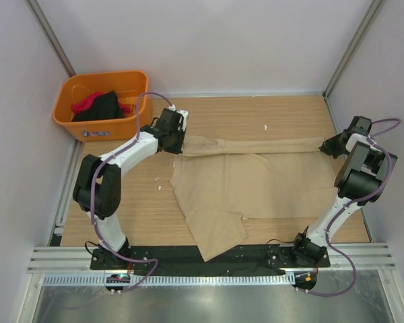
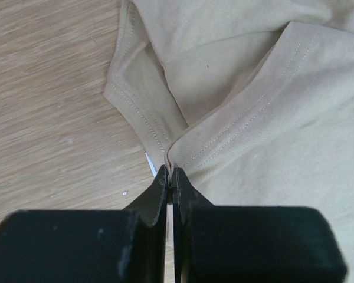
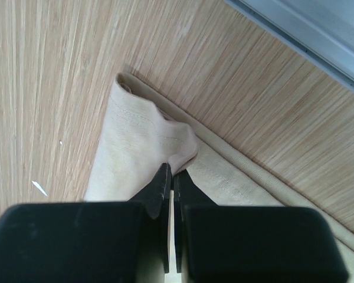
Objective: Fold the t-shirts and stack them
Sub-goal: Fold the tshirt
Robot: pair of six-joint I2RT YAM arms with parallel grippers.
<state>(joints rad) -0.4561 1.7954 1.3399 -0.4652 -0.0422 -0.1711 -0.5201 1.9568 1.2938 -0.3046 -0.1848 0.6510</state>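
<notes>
- Left wrist view: the left gripper [image 2: 170, 174] fills the bottom of the frame. Its jaws are closed and pinch the tan t-shirt [image 2: 271, 106] where two double-stitched hems meet. The cloth fans out toward the upper right. Bare wooden table [image 2: 47, 88] occupies the left half.
- Right wrist view: the right gripper [image 3: 170, 171] sits at bottom centre, jaws pressed together on a bunched corner of the same tan garment. A folded edge runs from that corner to the lower right. A metal frame rail [image 3: 307, 29] crosses the upper right corner.
- Top external view: the two grippers hold opposite ends of one edge, drawn into a nearly straight band across the middle of the frame. The rest of the shirt lies slack on the table below that band, with one flap reaching the bottom centre near the arm bases. At upper left, well apart, an orange basket [image 1: 67, 121] contains a black t-shirt [image 1: 102, 108] and a red t-shirt [image 1: 86, 102].
- Handling, as judged: the fabric is light, limp and not fragile. It keeps no shape unless tensioned and drags on the wood rather than sliding freely.
- Holds, as judged: stitched hems and corners are the thickest points, so thin closed jaws are least likely to slip there. Symmetric holds at both ends keep an edge straight for a clean fold.
</notes>
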